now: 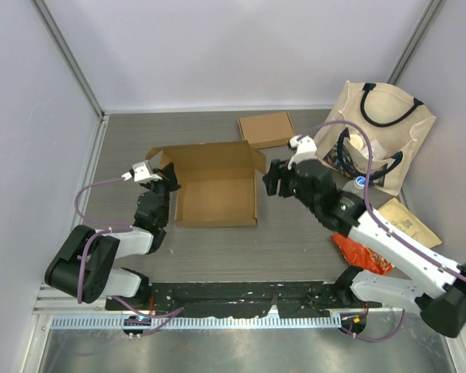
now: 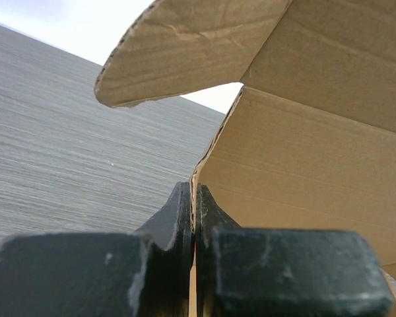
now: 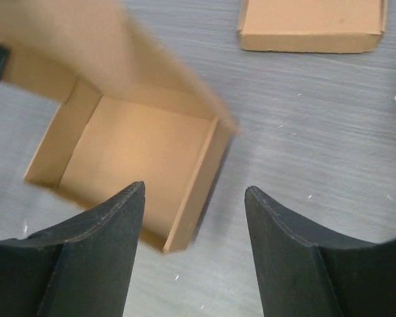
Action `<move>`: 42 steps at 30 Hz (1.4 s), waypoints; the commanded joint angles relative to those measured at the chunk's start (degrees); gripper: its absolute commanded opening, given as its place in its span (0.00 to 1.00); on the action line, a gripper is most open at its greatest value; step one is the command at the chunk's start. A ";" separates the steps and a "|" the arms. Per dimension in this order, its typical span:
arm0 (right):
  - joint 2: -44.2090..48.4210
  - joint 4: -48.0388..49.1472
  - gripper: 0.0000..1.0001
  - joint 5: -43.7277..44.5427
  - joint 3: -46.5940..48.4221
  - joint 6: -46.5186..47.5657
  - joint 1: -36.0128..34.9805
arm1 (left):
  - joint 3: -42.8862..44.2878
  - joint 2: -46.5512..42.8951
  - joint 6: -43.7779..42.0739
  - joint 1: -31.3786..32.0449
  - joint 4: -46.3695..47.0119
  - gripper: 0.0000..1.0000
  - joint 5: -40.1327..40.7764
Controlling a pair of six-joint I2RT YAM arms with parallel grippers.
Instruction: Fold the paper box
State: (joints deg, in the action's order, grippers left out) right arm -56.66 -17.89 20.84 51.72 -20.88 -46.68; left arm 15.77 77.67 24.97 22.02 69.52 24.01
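At the left, the left gripper (image 2: 195, 198) pinches the left wall of the box (image 1: 217, 194) between pressed fingers, likely to steady it mid-table, where it lies open with its lid flap raised at the back. Just beside the box's right wall, the right gripper (image 3: 195, 190) hovers with fingers spread, seemingly ready to take that side. Farther right, a pouch (image 1: 410, 223) carries print — too small to read.
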 commanded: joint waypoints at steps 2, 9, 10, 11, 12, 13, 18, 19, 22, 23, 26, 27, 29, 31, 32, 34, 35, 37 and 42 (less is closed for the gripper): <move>-9.51 9.14 0.60 -18.01 -1.78 14.89 14.05 | 0.13 2.31 -2.91 0.39 -5.09 0.00 0.42; -19.77 33.89 0.61 -30.40 -4.54 22.11 18.90 | 0.49 1.79 -4.67 0.30 -5.35 0.00 -0.98; -20.58 34.23 0.61 -32.60 -3.57 22.98 18.90 | 0.93 1.52 -5.02 0.30 -5.79 0.00 -1.50; -21.29 35.37 0.61 -33.66 -3.65 23.17 18.90 | 1.19 1.35 -5.19 0.39 -6.14 0.00 -1.86; -21.64 35.99 0.61 -33.85 -3.56 23.78 18.90 | 1.45 1.26 -5.37 0.39 -7.02 0.00 -2.38; -22.26 36.43 0.60 -31.67 -3.56 23.87 18.90 | 1.89 1.00 -5.37 0.39 -7.46 0.00 -2.56; -24.02 38.46 0.34 -30.16 -2.33 19.76 18.81 | 2.33 0.99 -5.46 0.39 -7.82 0.00 -2.74; -24.54 38.28 0.22 -30.16 -1.37 18.09 18.64 | 2.51 0.99 -5.46 0.30 -7.82 0.00 -2.65; -25.86 34.95 0.01 -30.08 2.13 8.17 17.24 | 3.12 1.26 -4.41 0.39 -7.82 0.00 -3.18; -26.13 33.72 0.01 -27.02 2.85 5.44 16.54 | 3.39 1.34 -3.45 0.39 -7.82 0.00 -3.70; -26.91 27.60 0.01 -18.52 6.09 -3.70 12.51 | 4.09 1.87 -1.78 0.48 -7.90 0.00 -4.50; -27.35 25.47 0.01 -12.29 7.41 -6.16 11.44 | 4.27 2.05 -1.51 0.65 -7.82 0.00 -4.50; -28.15 25.00 0.01 -10.04 8.83 -10.13 9.34 | 4.62 2.22 -1.16 0.83 -7.82 0.00 -4.41; -28.94 28.25 0.01 -4.43 5.78 -10.05 7.66 | 4.80 2.66 -0.45 1.01 -7.90 0.00 -4.32; -29.46 27.83 0.01 -2.40 5.23 -11.10 7.13 | 4.88 2.66 -0.19 1.09 -7.82 0.00 -4.32; -30.87 26.60 0.01 2.43 4.96 -15.91 6.86 | 4.71 2.84 0.25 1.44 -7.82 0.00 -4.41; -31.31 24.59 0.01 4.10 5.31 -17.16 6.69 | 4.71 2.84 0.34 1.45 -7.90 0.00 -4.41; -31.67 23.52 0.01 9.18 6.37 -17.70 4.85 | 4.62 2.93 0.60 1.71 -7.90 0.00 -4.59; -29.91 24.13 0.01 19.32 2.69 -20.16 1.50 | 3.30 1.00 1.57 1.71 -8.17 0.00 -4.76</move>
State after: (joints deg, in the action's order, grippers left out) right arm -88.23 6.31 31.57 56.27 -34.50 -42.59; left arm 20.08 79.22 24.53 23.14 65.30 21.26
